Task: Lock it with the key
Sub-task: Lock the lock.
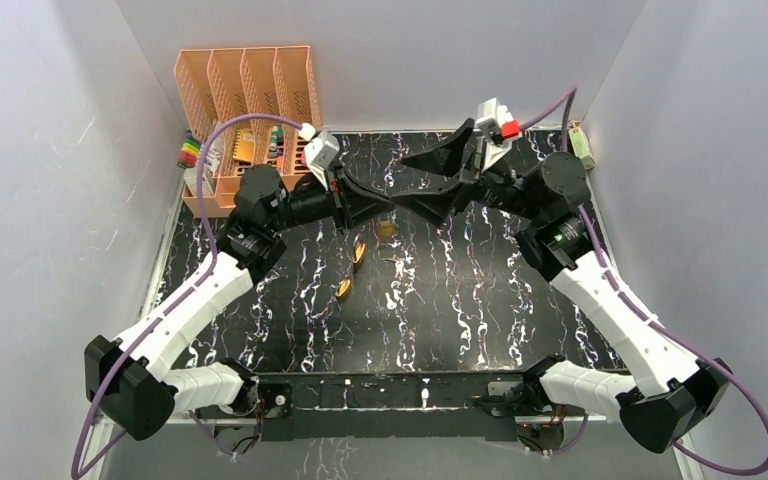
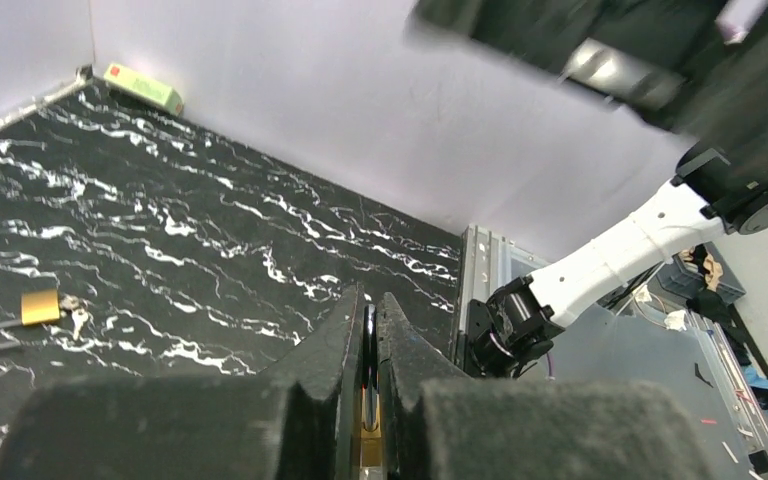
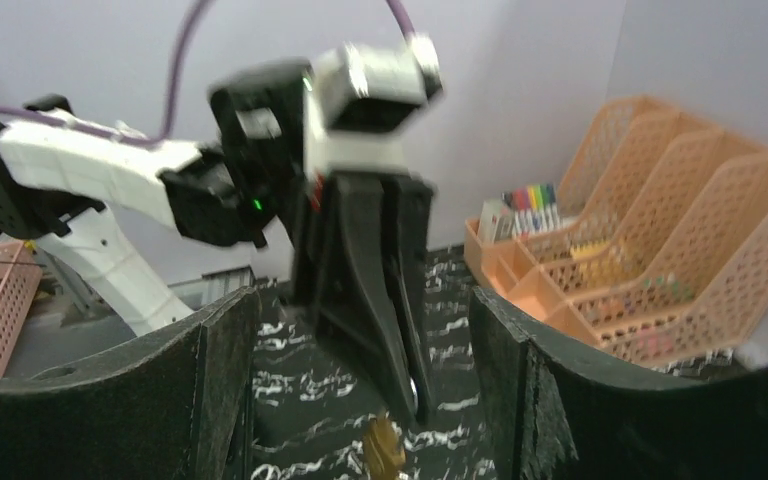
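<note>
Left end effector [image 3: 407, 395] clamped on padlock [image 3: 383, 452]; right end effector [image 1: 407, 183] spread, just beside.

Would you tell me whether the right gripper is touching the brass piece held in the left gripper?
Apart. The right wrist view shows the right gripper open, its fingers standing clear on either side of the brass piece in the left gripper.
</note>
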`<state>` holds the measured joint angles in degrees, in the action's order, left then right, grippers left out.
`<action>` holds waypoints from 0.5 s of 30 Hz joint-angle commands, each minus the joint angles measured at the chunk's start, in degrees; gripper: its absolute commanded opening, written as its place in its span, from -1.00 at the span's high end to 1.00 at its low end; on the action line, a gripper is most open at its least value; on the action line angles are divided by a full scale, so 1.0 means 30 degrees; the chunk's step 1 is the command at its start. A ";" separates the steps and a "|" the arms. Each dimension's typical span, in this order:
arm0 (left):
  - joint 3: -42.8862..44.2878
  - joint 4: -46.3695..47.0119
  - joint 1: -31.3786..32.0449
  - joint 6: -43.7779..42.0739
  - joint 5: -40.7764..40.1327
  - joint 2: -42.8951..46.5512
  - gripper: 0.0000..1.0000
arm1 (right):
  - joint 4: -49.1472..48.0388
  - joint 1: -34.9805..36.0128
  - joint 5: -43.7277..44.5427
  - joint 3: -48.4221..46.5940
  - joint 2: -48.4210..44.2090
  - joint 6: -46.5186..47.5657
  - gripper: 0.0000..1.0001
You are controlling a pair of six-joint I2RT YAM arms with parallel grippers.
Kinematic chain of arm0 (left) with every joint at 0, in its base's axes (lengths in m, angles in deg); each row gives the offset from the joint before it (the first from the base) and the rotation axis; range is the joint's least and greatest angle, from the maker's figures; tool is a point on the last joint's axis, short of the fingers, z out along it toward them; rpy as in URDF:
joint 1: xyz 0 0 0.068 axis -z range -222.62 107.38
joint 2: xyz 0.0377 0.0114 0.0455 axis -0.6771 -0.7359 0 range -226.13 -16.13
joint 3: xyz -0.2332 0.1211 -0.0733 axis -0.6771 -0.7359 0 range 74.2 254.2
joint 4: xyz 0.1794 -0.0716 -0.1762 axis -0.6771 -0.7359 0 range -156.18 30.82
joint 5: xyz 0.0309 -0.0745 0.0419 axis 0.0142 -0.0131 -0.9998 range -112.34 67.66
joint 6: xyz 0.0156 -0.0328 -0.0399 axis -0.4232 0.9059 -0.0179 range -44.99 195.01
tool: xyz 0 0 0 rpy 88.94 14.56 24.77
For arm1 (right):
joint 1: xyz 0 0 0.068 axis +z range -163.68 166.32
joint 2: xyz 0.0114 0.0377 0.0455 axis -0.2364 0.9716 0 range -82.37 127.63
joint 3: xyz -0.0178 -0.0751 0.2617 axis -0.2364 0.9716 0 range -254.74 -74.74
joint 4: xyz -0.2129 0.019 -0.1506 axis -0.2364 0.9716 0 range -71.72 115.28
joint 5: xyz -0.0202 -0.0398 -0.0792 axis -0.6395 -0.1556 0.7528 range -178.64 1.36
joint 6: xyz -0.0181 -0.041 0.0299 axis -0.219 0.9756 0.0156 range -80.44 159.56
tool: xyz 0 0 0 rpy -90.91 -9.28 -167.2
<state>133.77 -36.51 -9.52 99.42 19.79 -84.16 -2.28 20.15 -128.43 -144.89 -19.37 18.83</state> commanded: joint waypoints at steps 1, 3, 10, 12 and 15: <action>0.1507 0.0737 -0.0523 0.0069 0.1045 0.0574 1.00 | 0.1453 0.0063 0.0683 0.0970 -0.0477 0.1424 -0.65; 0.1959 0.0712 -0.0616 0.0051 0.1102 0.0487 1.00 | 0.1500 0.0054 0.0724 0.1511 -0.0561 0.1604 -0.64; 0.3211 0.0294 -0.0889 -0.0446 0.1044 0.0268 1.00 | 0.1066 0.0061 0.0663 0.2565 -0.0588 0.1327 -0.59; 0.3427 0.0383 -0.0976 -0.0478 0.0958 0.0236 1.00 | 0.0732 0.0052 0.0447 0.2984 -0.0614 0.0952 -0.57; 0.3624 0.0761 -0.1071 -0.0333 0.0872 0.0135 1.00 | 0.0114 0.0063 0.0250 0.3730 -0.0691 0.0447 -0.54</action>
<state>141.77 -36.68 -12.12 98.56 21.82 -84.11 2.81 20.15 -127.01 -135.67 -19.68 21.76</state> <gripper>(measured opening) 0.021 0.778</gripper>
